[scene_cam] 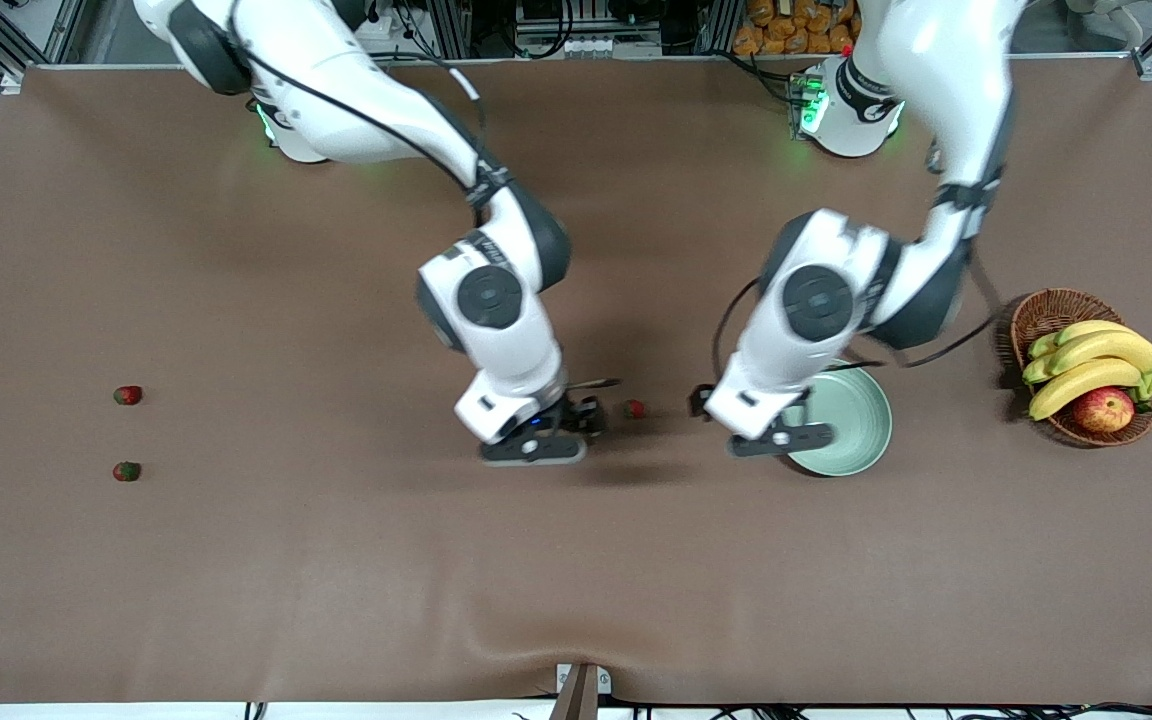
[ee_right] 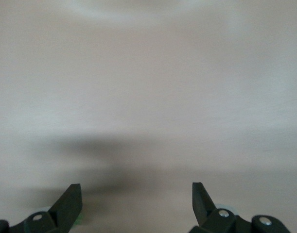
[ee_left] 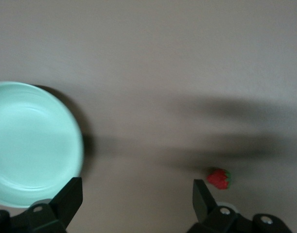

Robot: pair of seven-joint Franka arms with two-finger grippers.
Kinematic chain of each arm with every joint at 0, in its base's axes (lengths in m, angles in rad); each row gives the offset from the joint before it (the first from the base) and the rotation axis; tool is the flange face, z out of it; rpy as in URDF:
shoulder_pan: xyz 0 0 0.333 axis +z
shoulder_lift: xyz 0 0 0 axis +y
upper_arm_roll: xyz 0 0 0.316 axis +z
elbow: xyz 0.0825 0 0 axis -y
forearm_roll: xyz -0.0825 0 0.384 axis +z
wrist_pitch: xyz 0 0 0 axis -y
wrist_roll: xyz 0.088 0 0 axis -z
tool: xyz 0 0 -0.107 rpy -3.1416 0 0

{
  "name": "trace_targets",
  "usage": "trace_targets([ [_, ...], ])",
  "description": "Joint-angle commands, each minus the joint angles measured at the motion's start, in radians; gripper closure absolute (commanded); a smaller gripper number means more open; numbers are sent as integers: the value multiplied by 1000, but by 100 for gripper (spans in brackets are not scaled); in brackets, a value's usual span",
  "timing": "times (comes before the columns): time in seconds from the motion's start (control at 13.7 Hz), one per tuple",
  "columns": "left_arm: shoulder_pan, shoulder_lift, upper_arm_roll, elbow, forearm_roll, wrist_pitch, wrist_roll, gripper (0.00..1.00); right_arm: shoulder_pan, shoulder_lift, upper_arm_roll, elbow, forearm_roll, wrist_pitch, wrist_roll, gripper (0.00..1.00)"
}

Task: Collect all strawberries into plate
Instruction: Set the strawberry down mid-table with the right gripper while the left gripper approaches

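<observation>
Right tool (scene_cam: pixel 586 415): fingers spread wide, empty, high over the counter (scene_cam: pixel 336 560).
Left tool (scene_cam: pixel 706 400): spread wide, empty, at the plate's nine o'clock edge.
Middle strawberry (scene_cam: pixel 634 408): on the counter between both tools.
Plate (scene_cam: pixel 851 425): looks empty, though partly hidden.
Remaining: two strawberries (scene_cam: pixel 127 395) (scene_cam: pixel 126 471), toward the right arm's end.

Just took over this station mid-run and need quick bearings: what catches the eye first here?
Both arms crowd the table's middle: the open right pincer and open left pincer flank one strawberry lying on the brown table. The empty mint-green plate sits just beside it, partly under the left arm. Two more strawberries lie toward the right arm's end, and a wicker basket of bananas and an apple sits at the left arm's end.
</observation>
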Motion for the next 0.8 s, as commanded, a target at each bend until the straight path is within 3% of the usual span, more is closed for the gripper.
trace_targets([
  [0.0, -64, 127, 11, 127, -19, 17, -117, 0, -124, -117, 15, -145, -2, -35, -119, 0],
  [0.07, -79, 144, 10, 127, -17, 49, -134, 1, -165, -148, 13, -196, -7, -30, -153, 0],
  [0.15, -97, 164, 10, 127, -19, 76, -142, 8, -213, -177, 13, -240, -7, -29, -179, 0],
  [0.44, -157, 226, 11, 123, -14, 171, -227, 14, -401, -269, 13, -388, -7, -30, -301, 0],
  [0.73, -177, 241, 11, 104, -8, 192, -255, 22, -648, -222, 13, -417, -10, 36, -522, 0],
])
